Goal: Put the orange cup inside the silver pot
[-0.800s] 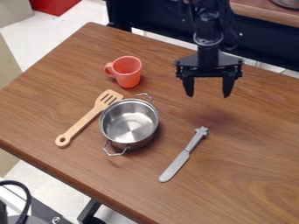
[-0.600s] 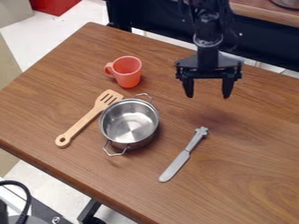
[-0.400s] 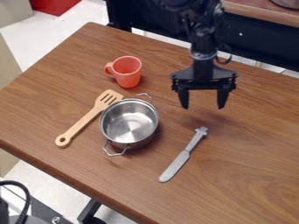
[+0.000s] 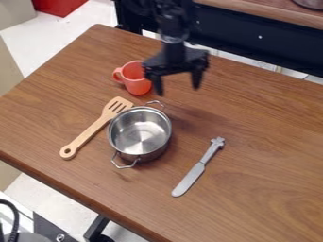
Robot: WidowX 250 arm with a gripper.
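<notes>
— How are the fingers (image 4: 197, 78) of the gripper (image 4: 177, 90)?
— They are wide apart, pointing downward, and between them they hold nothing. The gripper is in the upper middle of the frame.
— Does one of them touch the orange cup (image 4: 137, 83)?
— This I cannot tell. The finger on the left of the frame passes in front of the cup's right edge, but the height between them is not clear to me.
— And where exactly is the cup?
— In the upper left part of the frame, upright on the table (image 4: 265, 156), with its handle toward the left. It stands outside of the silver pot (image 4: 140, 134).
— Then the pot is below it in the frame?
— Yes, a little left of the centre, with its opening upward. One wire handle is at its upper side, the other at its lower left.
— Which things lie near?
— A wooden spatula (image 4: 92, 129) lies just beside the pot on the left, its slotted head upward in the frame. A knife (image 4: 200, 165) lies to the right of the pot, its blade toward the bottom of the frame.
</notes>
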